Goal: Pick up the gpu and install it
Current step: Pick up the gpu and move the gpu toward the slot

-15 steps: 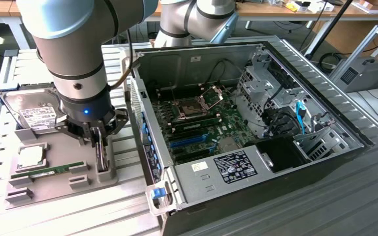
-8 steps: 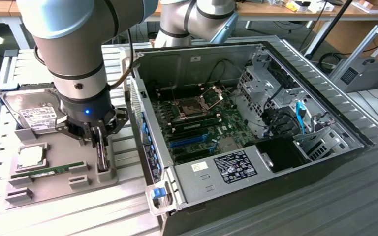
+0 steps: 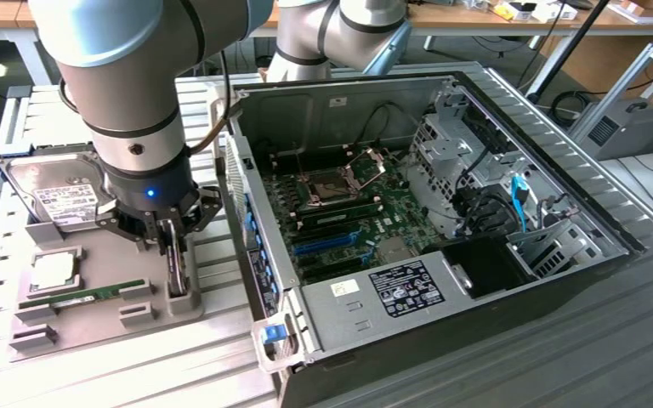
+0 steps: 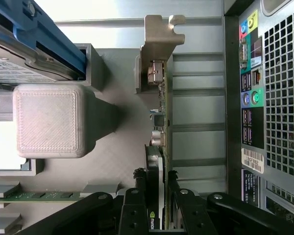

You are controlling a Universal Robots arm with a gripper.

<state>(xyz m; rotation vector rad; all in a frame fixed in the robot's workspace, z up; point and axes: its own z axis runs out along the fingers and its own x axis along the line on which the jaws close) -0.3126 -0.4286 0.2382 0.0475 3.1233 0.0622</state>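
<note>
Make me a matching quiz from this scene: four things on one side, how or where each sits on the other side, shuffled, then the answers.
1 gpu
2 hard drive
3 RAM stick
4 computer case

A green strip slotted in the grey tray
B open, insides exposed
C on edge, clamped by the gripper
D held in a blue frame

Pairs: 1-C, 2-D, 3-A, 4-B

From here I read one mark: the green NVIDIA logo (image 4: 152, 221) on the gpu (image 4: 159, 137). The barcode sticker (image 4: 253, 159) on the computer case (image 4: 284, 98) stays illegible to me.
</note>
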